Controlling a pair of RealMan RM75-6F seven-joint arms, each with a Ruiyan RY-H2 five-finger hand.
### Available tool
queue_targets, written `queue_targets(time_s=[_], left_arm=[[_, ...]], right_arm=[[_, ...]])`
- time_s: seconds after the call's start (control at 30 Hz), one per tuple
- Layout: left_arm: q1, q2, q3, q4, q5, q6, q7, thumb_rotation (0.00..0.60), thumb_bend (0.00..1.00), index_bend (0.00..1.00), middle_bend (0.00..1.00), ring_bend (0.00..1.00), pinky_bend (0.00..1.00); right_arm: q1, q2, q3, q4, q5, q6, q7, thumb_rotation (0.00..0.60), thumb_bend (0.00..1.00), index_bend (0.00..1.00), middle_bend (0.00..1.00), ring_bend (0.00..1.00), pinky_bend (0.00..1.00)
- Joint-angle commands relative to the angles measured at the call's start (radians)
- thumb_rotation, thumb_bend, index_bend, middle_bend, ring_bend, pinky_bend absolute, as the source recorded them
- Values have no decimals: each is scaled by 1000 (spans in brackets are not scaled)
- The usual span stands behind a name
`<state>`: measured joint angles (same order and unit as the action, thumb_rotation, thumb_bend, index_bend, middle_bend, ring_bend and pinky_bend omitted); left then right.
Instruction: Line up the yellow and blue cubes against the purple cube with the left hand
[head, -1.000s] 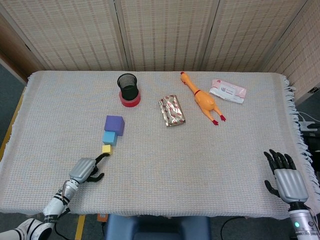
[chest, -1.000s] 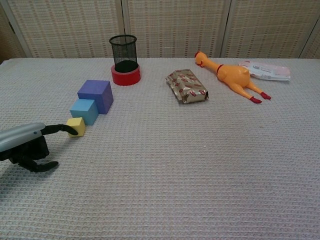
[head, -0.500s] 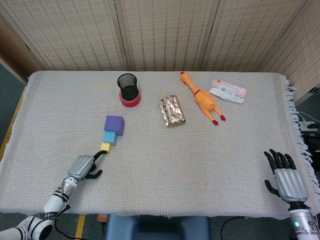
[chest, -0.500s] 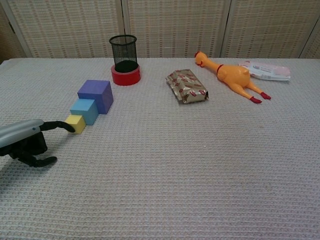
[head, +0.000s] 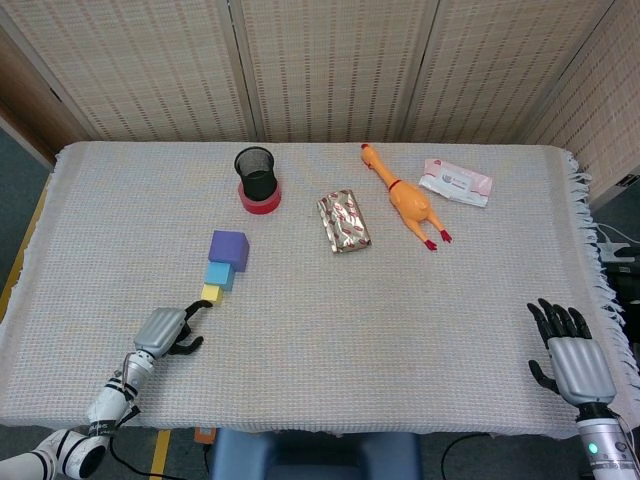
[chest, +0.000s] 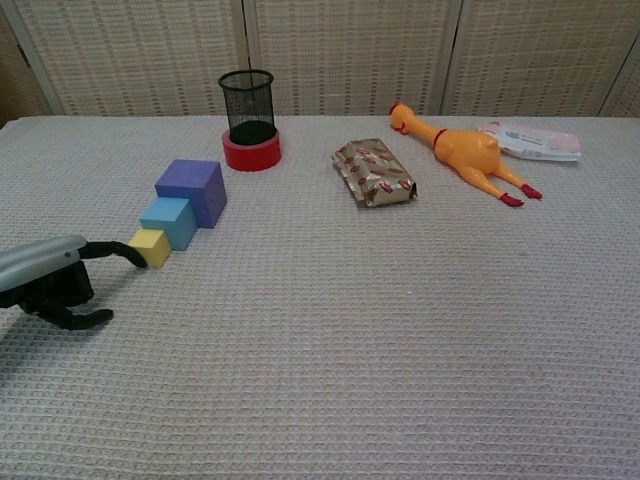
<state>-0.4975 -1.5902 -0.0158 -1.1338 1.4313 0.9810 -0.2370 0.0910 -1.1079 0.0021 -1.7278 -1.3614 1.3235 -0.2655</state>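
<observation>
Yellow cube (head: 211, 293), blue cube (head: 219, 275) and purple cube (head: 229, 249) sit in a touching row left of centre on my surface (head: 330, 360) in the head view, with my left robot hand (head: 166, 331) just below them, one finger stretched to the yellow cube and the rest curled under, holding nothing; my right robot hand (head: 572, 362) hovers spread above the table at the near right edge. In the chest view the left robot hand's fingertip (chest: 134, 257) touches the yellow cube's (chest: 151, 247) near-left face, and behind the row stand a mesh cup (chest: 247, 97) on red tape (chest: 251, 152), a foil packet (chest: 374, 173), a rubber chicken (chest: 460, 150) and a wipes pack (chest: 530, 141).
</observation>
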Motion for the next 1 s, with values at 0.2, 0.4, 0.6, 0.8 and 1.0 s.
queue_targets(time_s=[0.2,0.4,0.6,0.8,1.0], left_arm=[[8,14,10,-25,16,20,-2,600,391,217,1000,1000,1000],[17,35,22,-68,27,34,5,600,391,228,1000,1000,1000],[54,94,38,-158,56,111,5,600,389,231,1000,1000,1000],[179,234,73,-280,80,314,61,600,390,255,972,869,995],[371,401,124,-387,77,569,111,600,392,239,390,268,410]], right_arm=[[-1,2,-1,-2,-3,4,0,600,101,0,0,0,0],[-6,5,-5,-7,-15,14,3,600,101,0,0,0,0],[-11,10,-13,-12,-38,23,10,600,101,0,0,0,0],[-26,21,-32,-27,-90,53,26,600,101,0,0,0,0],[-53,27,-45,-47,-116,94,18,600,101,0,0,0,0]])
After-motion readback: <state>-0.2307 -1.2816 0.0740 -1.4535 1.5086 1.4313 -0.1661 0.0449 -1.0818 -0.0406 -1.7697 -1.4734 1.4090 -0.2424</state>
